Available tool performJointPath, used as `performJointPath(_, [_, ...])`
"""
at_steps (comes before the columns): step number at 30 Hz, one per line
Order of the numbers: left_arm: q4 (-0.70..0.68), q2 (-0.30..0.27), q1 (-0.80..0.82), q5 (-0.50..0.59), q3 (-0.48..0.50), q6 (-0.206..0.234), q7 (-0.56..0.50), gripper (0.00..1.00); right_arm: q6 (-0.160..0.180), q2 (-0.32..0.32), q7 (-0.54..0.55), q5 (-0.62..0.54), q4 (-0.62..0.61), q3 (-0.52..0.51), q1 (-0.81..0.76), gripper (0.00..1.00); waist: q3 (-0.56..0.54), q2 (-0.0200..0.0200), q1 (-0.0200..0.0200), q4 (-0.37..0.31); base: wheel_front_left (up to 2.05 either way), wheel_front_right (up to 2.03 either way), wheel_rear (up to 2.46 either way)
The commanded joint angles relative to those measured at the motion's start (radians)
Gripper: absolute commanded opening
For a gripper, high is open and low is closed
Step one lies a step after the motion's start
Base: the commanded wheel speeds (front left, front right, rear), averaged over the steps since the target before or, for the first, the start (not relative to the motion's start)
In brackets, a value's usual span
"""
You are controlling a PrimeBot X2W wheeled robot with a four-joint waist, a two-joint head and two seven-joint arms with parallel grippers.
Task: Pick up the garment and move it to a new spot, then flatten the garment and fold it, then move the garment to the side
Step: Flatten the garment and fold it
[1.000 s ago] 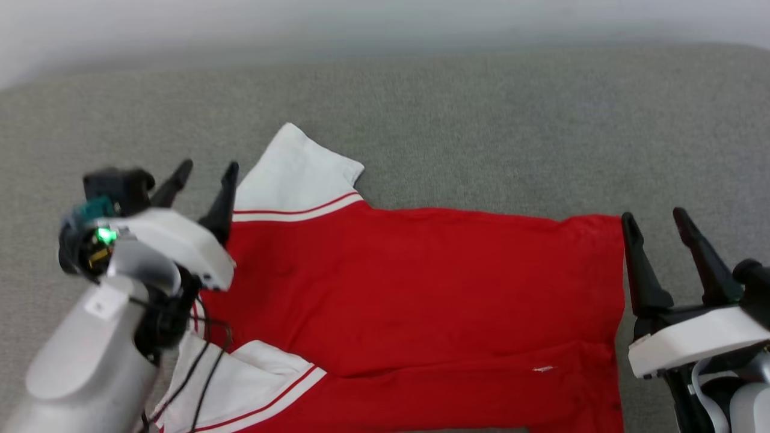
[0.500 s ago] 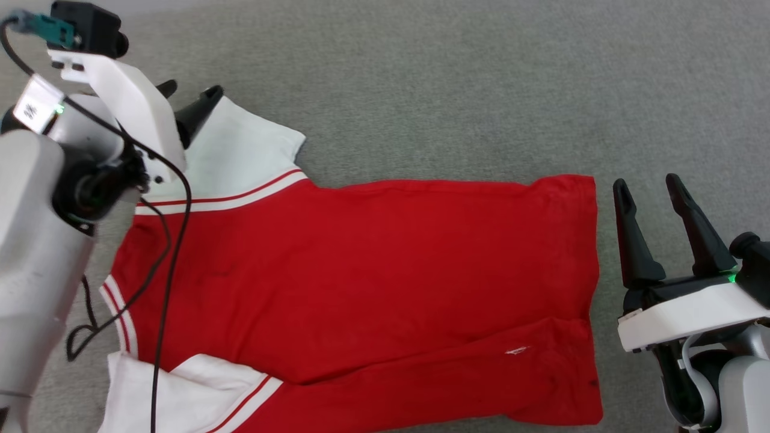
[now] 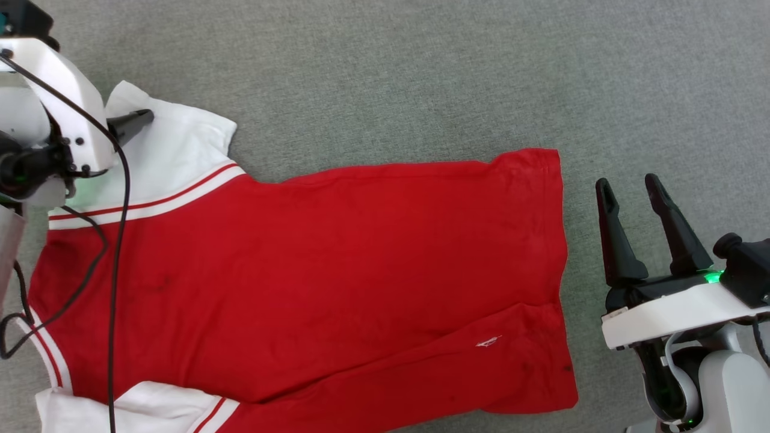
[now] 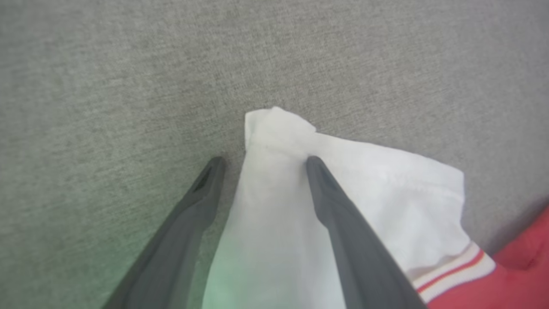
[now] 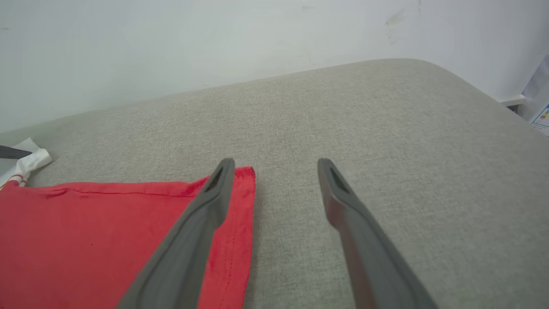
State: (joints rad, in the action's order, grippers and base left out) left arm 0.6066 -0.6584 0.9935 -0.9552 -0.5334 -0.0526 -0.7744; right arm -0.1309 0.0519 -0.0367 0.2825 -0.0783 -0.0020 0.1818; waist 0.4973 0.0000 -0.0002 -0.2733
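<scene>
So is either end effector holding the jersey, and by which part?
Nothing is held. The left end effector stands open over the white sleeve; the right end effector is open beside the hem of the jersey.

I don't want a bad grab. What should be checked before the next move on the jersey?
1. Left gripper open: ok.
2. White sleeve edge between its jaws: ok.
3. Right gripper open: ok.
4. Right gripper astride the hem: not ok, it stands beside it.
5. Garment flat: not ok, near side folded over.
</scene>
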Motion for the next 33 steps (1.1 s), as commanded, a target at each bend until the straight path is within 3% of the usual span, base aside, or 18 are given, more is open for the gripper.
performJointPath(1, [0.041, 0.019, -0.06, -0.002, -0.034, 0.009, -0.04, 1.0, 0.0, -0.003, -0.009, 0.011, 0.003, 0.001, 0.014, 1.0, 0.009, 0.0, 0.0002, -0.007, 0.0, 0.0, 0.0])
performJointPath(2, [0.055, 0.023, -0.078, -0.008, -0.047, 0.013, -0.073, 1.0, 0.0, -0.003, -0.009, 0.014, 0.007, 0.002, 0.015, 1.0, 0.01, 0.0, 0.0002, -0.008, 0.0, 0.0, 0.0])
performJointPath(3, [0.067, 0.029, -0.096, -0.019, -0.057, 0.014, -0.103, 0.7, 0.0, -0.003, -0.011, 0.016, 0.011, 0.002, 0.017, 1.0, 0.012, 0.0, 0.0002, -0.01, 0.0, 0.0, 0.0])
performJointPath(6, [0.076, 0.053, -0.132, -0.049, -0.063, 0.018, -0.152, 0.0, 0.0, -0.003, -0.009, 0.023, 0.021, 0.001, 0.025, 1.0, 0.015, 0.0, 0.0002, -0.011, 0.0, 0.0, 0.0])
performJointPath(12, [0.062, 0.069, -0.135, -0.056, -0.046, 0.008, -0.088, 0.0, 0.0, -0.003, 0.015, 0.018, 0.029, -0.001, 0.046, 1.0, 0.006, 0.0, 0.0002, 0.002, 0.0, 0.0, 0.0])
performJointPath(16, [0.054, 0.058, -0.104, -0.034, -0.033, -0.002, -0.021, 0.0, 0.0, 0.012, 0.088, 0.046, 0.068, 0.003, 0.079, 1.0, -0.013, 0.0, 0.0002, 0.016, 0.0, 0.0, 0.0])
performJointPath(22, [0.014, 0.054, -0.04, -0.009, -0.024, -0.027, 0.051, 0.0, 0.0, 0.1, 0.34, 0.105, 0.149, 0.026, 0.147, 1.0, -0.043, 0.0, 0.0002, 0.061, 0.0, 0.0, 0.0])
performJointPath(33, [-0.104, 0.079, -0.049, 0.001, -0.02, -0.052, 0.181, 0.0, 0.0, 0.223, 0.769, 0.162, 0.156, 0.047, 0.296, 1.0, -0.05, 0.0, 0.0002, 0.161, 0.0, 0.0, 0.0])
